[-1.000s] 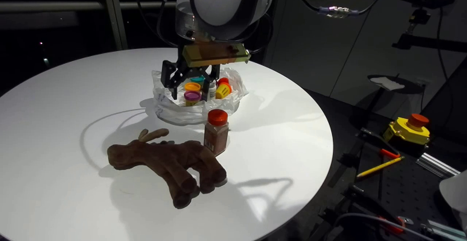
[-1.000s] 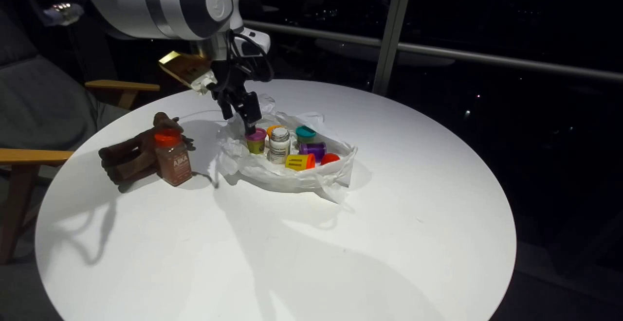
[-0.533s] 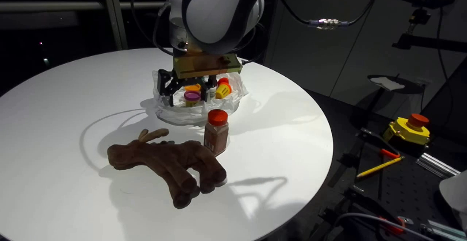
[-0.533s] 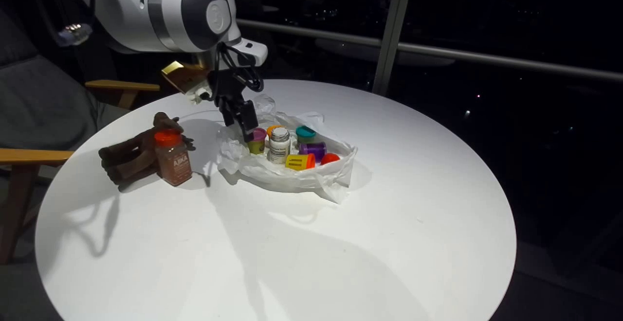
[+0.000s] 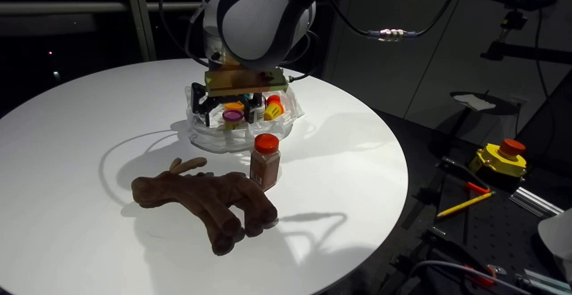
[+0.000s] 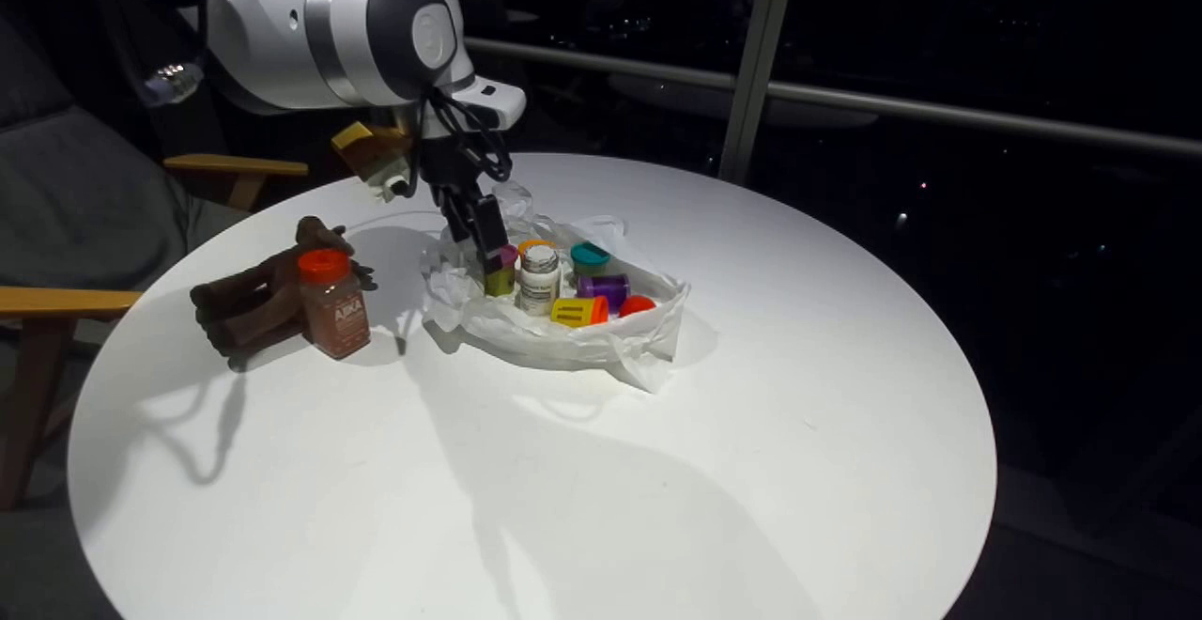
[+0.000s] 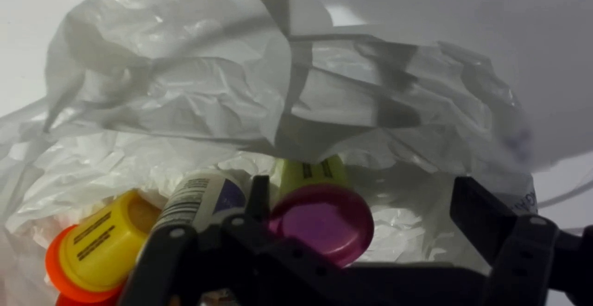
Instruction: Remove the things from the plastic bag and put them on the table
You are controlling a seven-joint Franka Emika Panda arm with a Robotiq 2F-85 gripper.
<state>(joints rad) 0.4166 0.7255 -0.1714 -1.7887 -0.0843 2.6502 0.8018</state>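
Looking down through the wrist view, I see my jaws parted wide at the mouth of the whitish plastic bag [image 6: 545, 348], with the magenta-lidded tub [image 7: 324, 222] in the gap between them. It sits close by one side of the jaws and clear of the other; whether the near side touches it I can't tell. Sharing the bag with that tub, in an exterior view, I have a white bottle [image 6: 539, 288] standing upright, a yellow tub [image 6: 573, 313] lying on its side, a purple tub [image 6: 606, 290] lying on its side too, and a teal-lidded tub [image 6: 589, 257] toward the bag's far wall. An orange-lidded tub [image 5: 234, 107] and a round red piece [image 6: 637, 306], both partly hidden, are also in the bag. Outside the bag, on the white tabletop [image 6: 751, 470], the red-capped jar [image 5: 265, 163] stands upright, near the bag in both exterior views. The brown plush animal [image 5: 205, 192] lies on its side on the tabletop, out of the bag as well. My arm [image 6: 282, 38] hangs over the bag. Well apart from the bag, off the tabletop, I can make out a yellow box [image 5: 498, 162] with a red button [image 5: 512, 147], along with a pencil [image 5: 465, 204].
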